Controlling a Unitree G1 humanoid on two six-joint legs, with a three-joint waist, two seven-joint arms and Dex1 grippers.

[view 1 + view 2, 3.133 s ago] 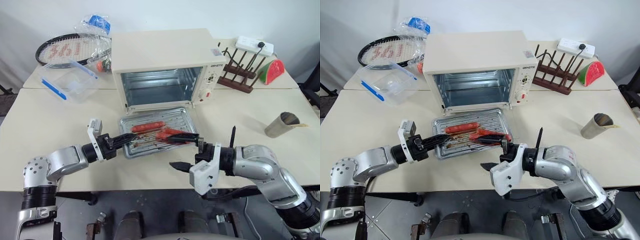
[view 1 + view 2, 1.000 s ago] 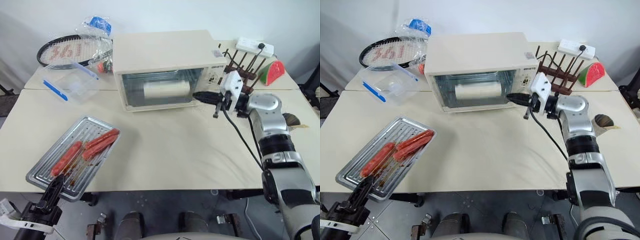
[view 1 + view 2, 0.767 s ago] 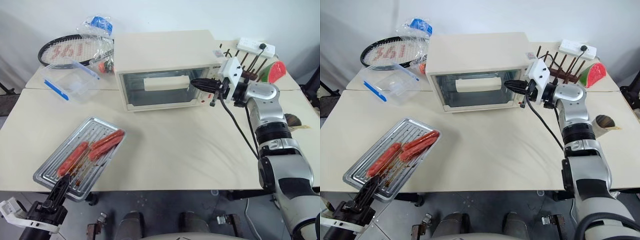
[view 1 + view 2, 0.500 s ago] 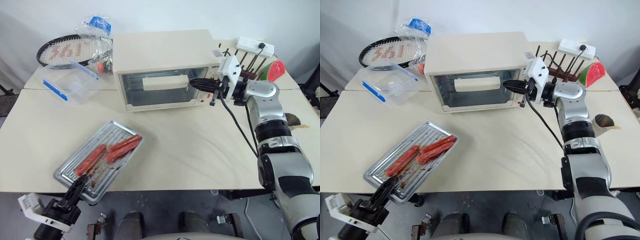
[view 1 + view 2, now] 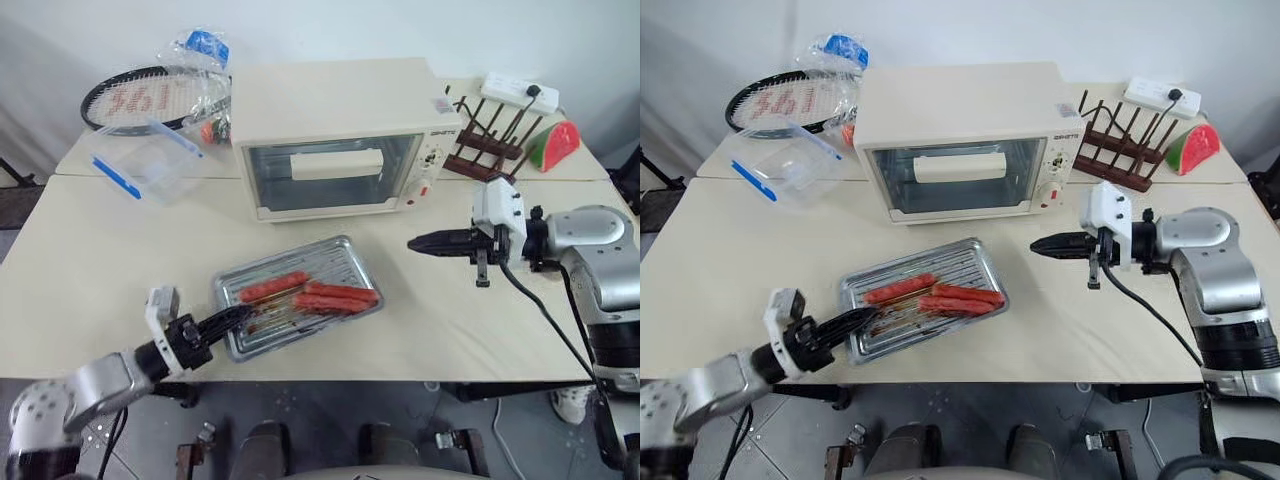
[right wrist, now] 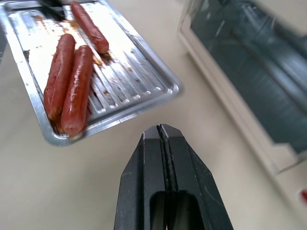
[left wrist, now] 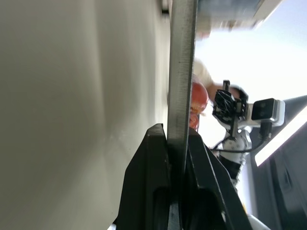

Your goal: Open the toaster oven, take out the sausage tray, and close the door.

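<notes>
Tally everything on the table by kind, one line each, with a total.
Toaster oven: 1
Sausage tray: 1
Sausages: 3
Clear plastic box: 1
Racket: 1
Plastic bag: 1
Wooden rack: 1
Power strip: 1
Watermelon slice: 1
Total: 11

left gripper [image 7: 176, 158] | clamped on sausage tray [image 7: 182, 72] rim | table [image 7: 72, 96] beside

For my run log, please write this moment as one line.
door: closed | sausage tray: out, before toaster oven | left hand: shut on tray edge | right hand: shut, empty
</notes>
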